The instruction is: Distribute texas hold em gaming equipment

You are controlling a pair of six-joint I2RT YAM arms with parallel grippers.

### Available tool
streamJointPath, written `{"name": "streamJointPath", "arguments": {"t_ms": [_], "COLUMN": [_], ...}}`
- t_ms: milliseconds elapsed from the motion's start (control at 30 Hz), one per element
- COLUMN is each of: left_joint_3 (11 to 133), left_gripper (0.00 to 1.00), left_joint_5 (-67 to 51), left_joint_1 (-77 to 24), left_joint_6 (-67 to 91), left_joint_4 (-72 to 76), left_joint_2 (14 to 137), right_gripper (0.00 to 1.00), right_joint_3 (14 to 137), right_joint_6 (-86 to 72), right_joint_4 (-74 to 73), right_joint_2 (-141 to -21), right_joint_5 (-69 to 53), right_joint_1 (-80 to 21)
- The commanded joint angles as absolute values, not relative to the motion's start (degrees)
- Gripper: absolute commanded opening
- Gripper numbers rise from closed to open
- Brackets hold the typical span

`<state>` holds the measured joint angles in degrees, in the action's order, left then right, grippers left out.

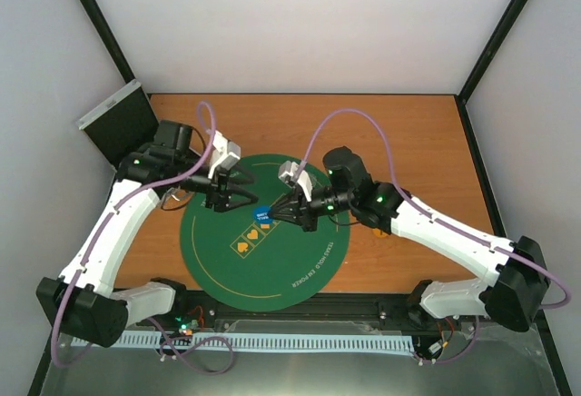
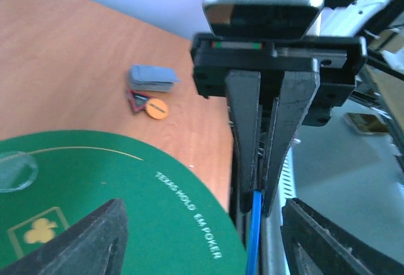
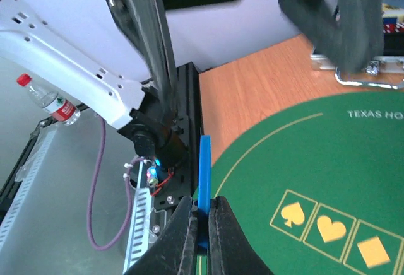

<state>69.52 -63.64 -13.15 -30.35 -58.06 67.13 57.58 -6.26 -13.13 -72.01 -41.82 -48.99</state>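
My right gripper (image 3: 202, 240) is shut on a blue disc (image 3: 204, 164), held on edge above the round green mat (image 1: 272, 264). In the top view that right gripper (image 1: 275, 213) and blue disc (image 1: 263, 215) sit near the mat's middle. My left gripper (image 1: 247, 198) faces them from the left. Its jaws stand wide apart on either side of the disc's edge (image 2: 254, 234) without touching it, so the left gripper (image 2: 208, 250) is open. On the bare wood beyond lie a stack of grey-blue cards (image 2: 151, 78), a black triangle marker (image 2: 135, 100) and an orange disc (image 2: 156, 108). A clear disc (image 2: 12, 171) rests on the mat.
A silver case (image 1: 118, 122) stands open at the table's back left corner. The black rail (image 3: 186, 136) runs along the near edge, with a water bottle (image 3: 47, 101) below it. White walls enclose three sides of the table.
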Motion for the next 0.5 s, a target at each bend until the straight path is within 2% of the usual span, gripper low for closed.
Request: {"name": "streamJointPath", "arguments": {"t_ms": [0,133,367,433,467], "left_joint_3": [66.77,66.29,66.13,66.01,66.01], "left_gripper": [0.65,0.50,0.08,0.01,0.01], "left_joint_5": [-66.40,-67.06,-65.78,-65.29,-65.11], "left_joint_1": [-18.27,-19.93,-19.95,-19.95,-19.95], "left_joint_6": [-35.34,-39.22,-39.57,-40.38,-40.75], "left_joint_4": [-61.07,-63.45,-62.89,-63.90,-64.51], "left_joint_2": [67.30,67.37,66.23,66.05,65.93], "right_gripper": [0.03,0.03,0.03,0.03,0.03], "right_joint_3": [60.73,61.81,63.00,62.88,62.78], "right_joint_6": [-4.39,-4.18,-2.26,-1.51,-1.35], "right_joint_4": [-8.83,-8.44,-10.70,-11.36,-11.60], "right_joint_2": [-73.82,-75.33,-74.75,-74.32,-74.09], "right_joint_5": [-41.83,-41.63,-40.24,-39.44,-39.18], "right_joint_1": [-51.08,-51.37,-51.58,-51.57,-51.59]}}
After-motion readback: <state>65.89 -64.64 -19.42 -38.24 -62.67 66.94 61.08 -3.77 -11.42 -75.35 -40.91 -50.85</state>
